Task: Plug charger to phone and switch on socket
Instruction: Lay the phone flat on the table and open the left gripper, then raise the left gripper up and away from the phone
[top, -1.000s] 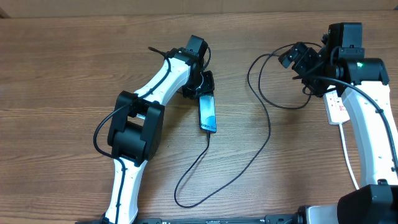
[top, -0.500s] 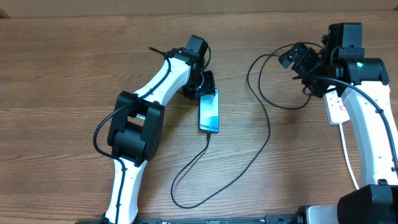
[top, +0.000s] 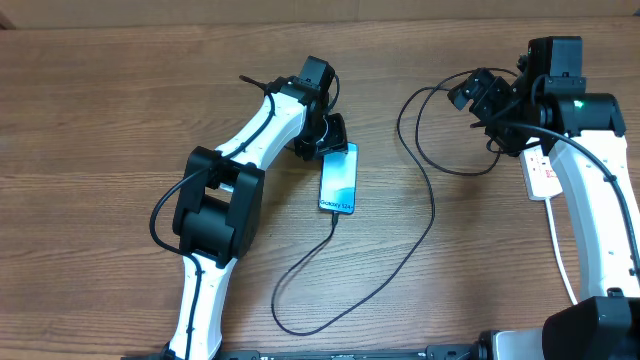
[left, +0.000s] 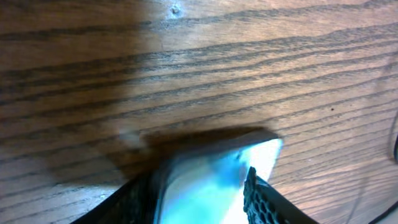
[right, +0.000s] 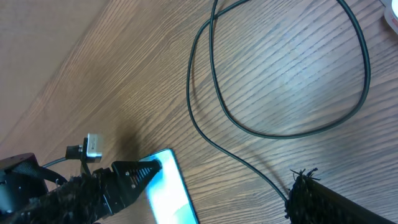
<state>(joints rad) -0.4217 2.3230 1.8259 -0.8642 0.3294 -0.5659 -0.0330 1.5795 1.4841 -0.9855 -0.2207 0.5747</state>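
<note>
The step in hand looked like settling the phone (top: 338, 178) flat just right of the frame's centre. To do it well, the arm should lower it gently and release without dragging, so that the charger (top: 430, 212), which appeared seated in the phone's lower short edge, was not tugged out. The cable's slack loop toward the bottom of the frame left room for that. The left gripper (top: 334, 144) was half open at the phone's upper end. In the left wrist view one of its mesh-covered fingers (left: 264, 199) was over the lit screen, above the table (left: 205, 68). The right gripper (top: 478, 92) hung at the upper right beside the cable's coil, and it was wide open. The socket (top: 541, 172) lay at the right edge, partly under that arm, its switch apparently still to be pressed.
</note>
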